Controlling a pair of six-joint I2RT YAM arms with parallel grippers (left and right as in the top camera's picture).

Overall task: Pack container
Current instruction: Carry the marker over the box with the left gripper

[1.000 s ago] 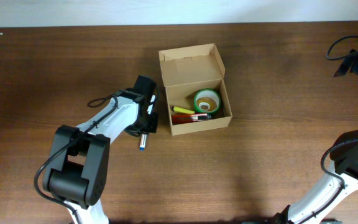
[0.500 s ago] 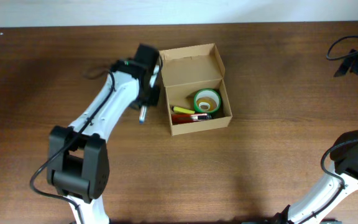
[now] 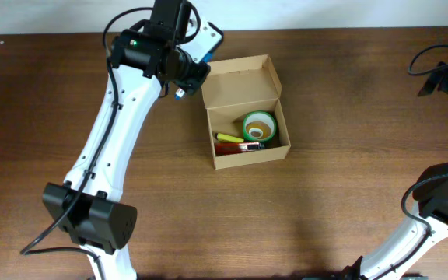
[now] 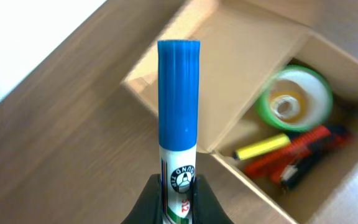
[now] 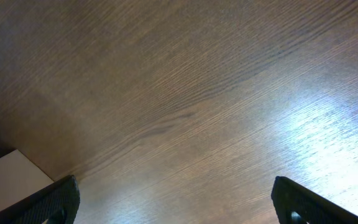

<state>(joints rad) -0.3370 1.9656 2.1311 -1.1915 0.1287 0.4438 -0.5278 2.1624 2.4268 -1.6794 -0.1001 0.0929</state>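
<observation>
My left hand (image 4: pixel 178 200) had come up and swung away in the last second. A moment back it sat low beside the box's near-left wall; now it was raised by the far-left corner, next to the open flap. Its fingers were clamped on the blue marker (image 4: pixel 179 112), gripping the white barrel with the capped end sticking out ahead of the hand. Grip looked square from the wrist camera, no tilt that I could see.

The container (image 3: pixel 239 82) hadn't budged. It sat on the tabletop (image 3: pixel 325 194) just ahead and to the right of the hand, lid folded back and mouth open. Inside I could see the green tape roll (image 4: pixel 293 102), the yellow pen (image 4: pixel 261 148) and the red pen (image 4: pixel 291 155) lying together beyond the marker's tip, over on the hand's right.

So, as I read it, the pick was done and the carry was under way. The marker was beside the flap's edge and not yet over the opening. My judgement was that the hand needed to move across to its right, clear of the flap, before any release.

My right hand (image 5: pixel 179 205) was well apart from all this, fingers spread wide over bare wood, holding nothing.
</observation>
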